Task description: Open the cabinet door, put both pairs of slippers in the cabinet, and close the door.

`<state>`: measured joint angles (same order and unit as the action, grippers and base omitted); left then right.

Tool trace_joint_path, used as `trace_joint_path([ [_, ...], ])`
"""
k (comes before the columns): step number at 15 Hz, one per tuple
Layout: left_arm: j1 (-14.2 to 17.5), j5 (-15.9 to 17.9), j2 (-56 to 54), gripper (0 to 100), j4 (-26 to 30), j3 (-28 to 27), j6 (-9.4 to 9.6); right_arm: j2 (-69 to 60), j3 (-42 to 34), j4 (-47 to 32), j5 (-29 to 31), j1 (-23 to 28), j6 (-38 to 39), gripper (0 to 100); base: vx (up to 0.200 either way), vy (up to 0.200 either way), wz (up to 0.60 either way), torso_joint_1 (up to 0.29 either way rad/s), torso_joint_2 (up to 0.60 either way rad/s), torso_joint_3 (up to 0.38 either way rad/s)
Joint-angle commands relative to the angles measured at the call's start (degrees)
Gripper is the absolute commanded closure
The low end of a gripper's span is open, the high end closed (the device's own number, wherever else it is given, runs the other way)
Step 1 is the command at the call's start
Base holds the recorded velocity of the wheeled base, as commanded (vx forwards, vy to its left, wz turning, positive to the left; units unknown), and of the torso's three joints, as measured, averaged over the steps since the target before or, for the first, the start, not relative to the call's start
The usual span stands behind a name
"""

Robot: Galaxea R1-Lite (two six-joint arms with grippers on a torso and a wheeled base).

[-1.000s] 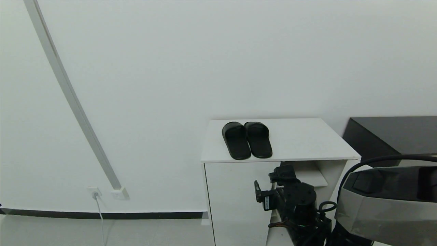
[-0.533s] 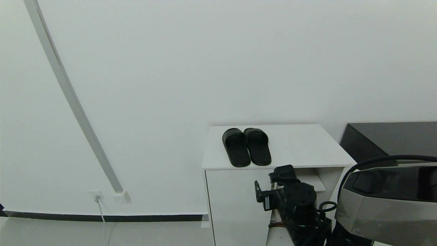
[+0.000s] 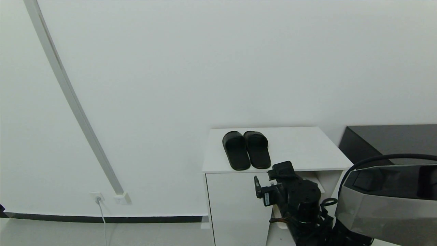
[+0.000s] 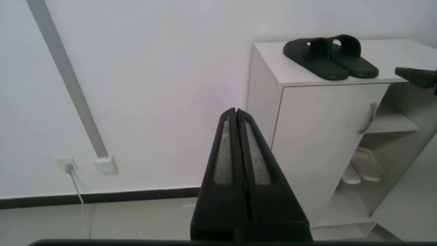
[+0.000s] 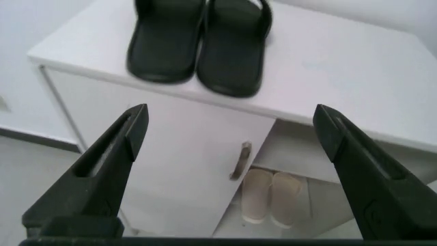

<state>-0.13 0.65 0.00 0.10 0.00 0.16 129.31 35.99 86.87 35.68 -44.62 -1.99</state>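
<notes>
black slippers (image 3: 246, 149) are on top of the white cabinet (image 3: 300, 147), side by side and touching, toward the left front part of the top, toes pointing to the wall. nothing is gripping them.

cabinet's left door (image 3: 235, 208) is shut, with a slim vertical handle (image 5: 240, 160) at its inner edge. the right half stands open. there's a shelf (image 4: 392, 123) up high, and the pale slippers (image 5: 272, 197) sit as a pair lower down inside, just past the handle side of the door.

right gripper (image 5: 231, 115): fingers spread wide, holding nothing. it hangs in front of the cabinet around the height of the top edge, facing the door and black pair, and is clear of both. right arm (image 3: 300, 198) is in front of the open half.

left gripper (image 4: 236, 116): fingers pressed flat together with nothing between them. it's off to the cabinet's left, well apart from it, pointing at the bare wall beside it.

other stuff: a grey strip (image 3: 68, 92) runs at a slant down the wall to a wall box, and the socket just left of it has a white cable (image 3: 103, 222) plugged in. dark table (image 3: 392, 140) sits right of the cabinet.
</notes>
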Motion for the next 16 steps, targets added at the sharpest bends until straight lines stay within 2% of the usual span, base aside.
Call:
trace_joint_path([
  [1, 0.0, 0.0, 0.1, 100, 0.0, 0.0, 0.02, -2.2, 3.6, -4.3, -0.1, 2.0, -0.3, 0, 0.000, 0.000, 0.00, 0.000, 0.00, 0.000],
  [5, 0.0, 0.0, 0.0, 100, 0.0, 0.0, 0.02, -5.1, 17.5, -25.9, -0.3, 2.3, 6.2, 0, 0.000, 0.000, 0.00, 0.000, 0.00, 0.000],
  [7, 0.0, 0.0, 0.0, 100, 0.0, 0.0, 0.02, -5.1, 22.3, -32.8, -1.8, 2.3, 9.0, 0, 0.000, 0.000, 0.00, 0.000, 0.00, 0.000],
  [10, 0.0, 0.0, 0.0, 100, 0.0, 0.0, 0.02, -5.1, 26.0, -38.6, -2.1, 2.3, 13.2, 0, 0.000, 0.000, 0.00, 0.000, 0.00, 0.000],
  [12, 0.0, 0.0, 0.0, 100, 0.0, 0.0, 0.02, -5.3, 26.6, -41.3, -5.9, 2.1, 15.8, 0, 0.000, 0.000, 0.00, 0.000, 0.00, 0.000],
  [16, 0.0, 0.1, 0.0, 100, 0.0, 0.0, 0.02, -5.2, 26.0, -42.0, -7.4, 1.7, 16.4, 0, 0.000, 0.000, 0.00, 0.000, 0.00, 0.000],
])
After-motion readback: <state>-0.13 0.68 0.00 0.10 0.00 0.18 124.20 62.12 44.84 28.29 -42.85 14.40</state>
